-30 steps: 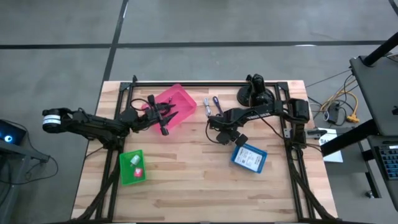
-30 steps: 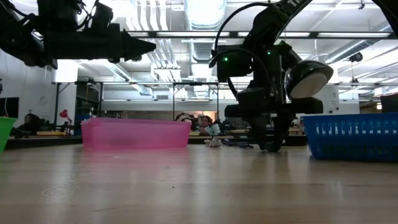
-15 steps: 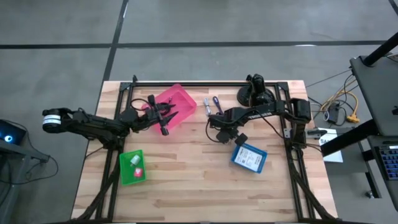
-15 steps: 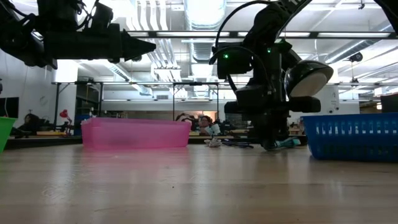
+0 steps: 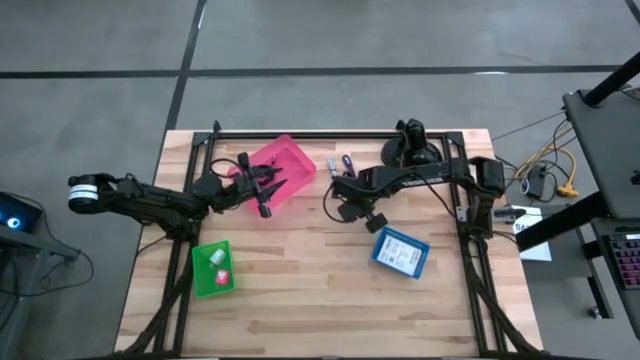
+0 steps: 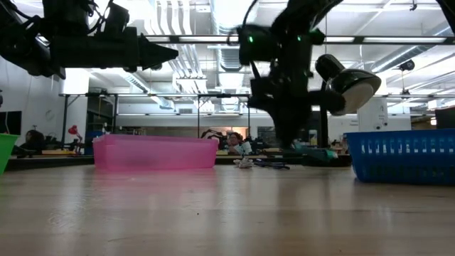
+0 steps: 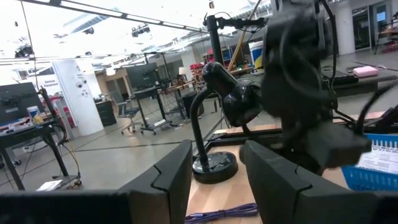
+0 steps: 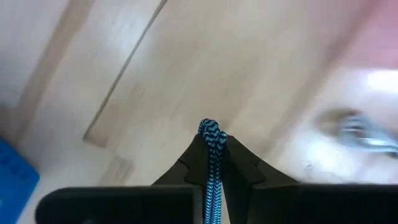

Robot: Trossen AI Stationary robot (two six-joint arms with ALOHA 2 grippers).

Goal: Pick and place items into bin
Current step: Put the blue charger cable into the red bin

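A blue-and-black braided cord (image 8: 212, 168) is clamped between the fingers of the right end effector (image 5: 352, 205), which hangs above the counter (image 5: 300, 280) near its centre, lifted clear of the wood. That item is picked but not yet placed. At about four o'clock from it sits the blue bin (image 5: 401, 251); the pink bin (image 5: 290, 160) lies at ten o'clock and the green bin (image 5: 212, 268) at eight, already holding small pieces. Bundled cords (image 5: 342, 166) remain loose at twelve o'clock. The left end effector (image 5: 262, 190) hovers at the pink bin, fingers apart and empty.
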